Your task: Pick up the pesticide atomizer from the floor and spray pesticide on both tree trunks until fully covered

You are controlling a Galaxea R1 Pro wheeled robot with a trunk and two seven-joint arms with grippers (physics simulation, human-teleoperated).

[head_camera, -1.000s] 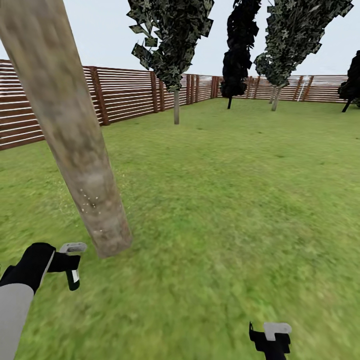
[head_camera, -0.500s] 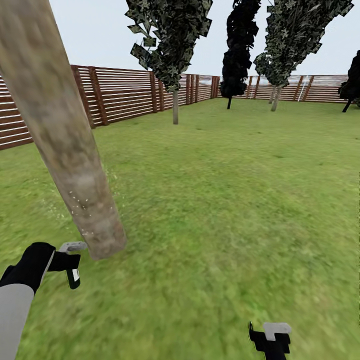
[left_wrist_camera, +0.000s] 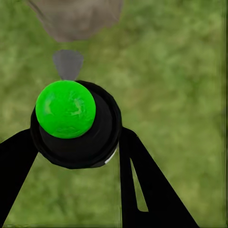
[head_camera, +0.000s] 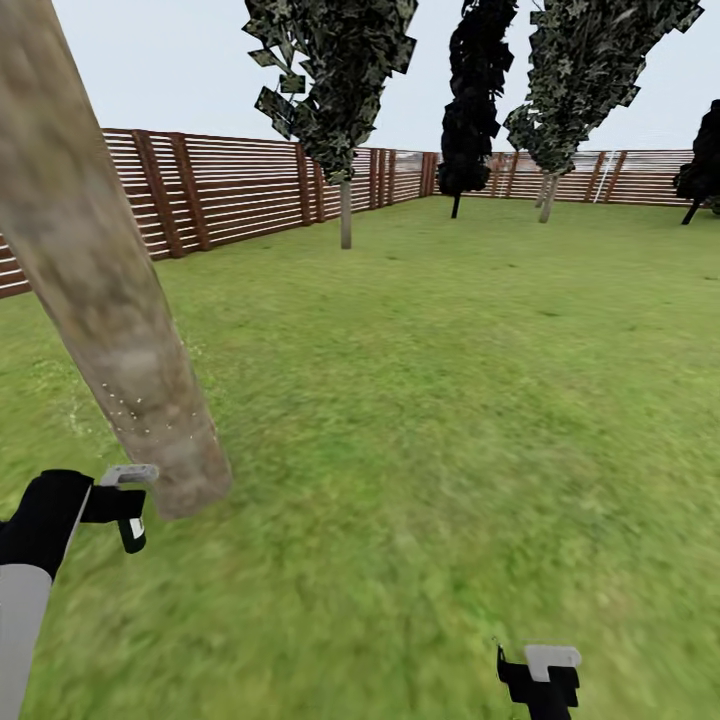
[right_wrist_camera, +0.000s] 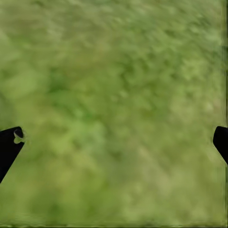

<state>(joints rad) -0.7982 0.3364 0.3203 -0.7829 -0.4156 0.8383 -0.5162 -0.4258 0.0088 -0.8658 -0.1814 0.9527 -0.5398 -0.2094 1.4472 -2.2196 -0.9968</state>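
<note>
A thick, mottled beige tree trunk (head_camera: 110, 330) leans across the left of the head view, with fine white specks on it low down. My left gripper (head_camera: 126, 503) is just beside the trunk's base, shut on the pesticide atomizer (head_camera: 128, 474). In the left wrist view the atomizer (left_wrist_camera: 76, 123) has a black round body, a bright green cap and a grey nozzle aimed at the trunk (left_wrist_camera: 76, 19), with my left gripper (left_wrist_camera: 78, 159) clamped around it. A second tree (head_camera: 345, 215) with a slim pale trunk stands far off by the fence. My right gripper (head_camera: 540, 675) hangs open over grass (right_wrist_camera: 114, 142).
A brown slatted fence (head_camera: 230, 190) runs along the left and back of the lawn (head_camera: 450, 380). A near-black conifer (head_camera: 470, 100) and another leafy tree (head_camera: 547, 200) stand at the back. Open grass stretches ahead and to the right.
The whole view has shifted, so the near trunk sits further left. My left gripper with the atomizer has risen a little towards the trunk's base. The right gripper is unchanged.
</note>
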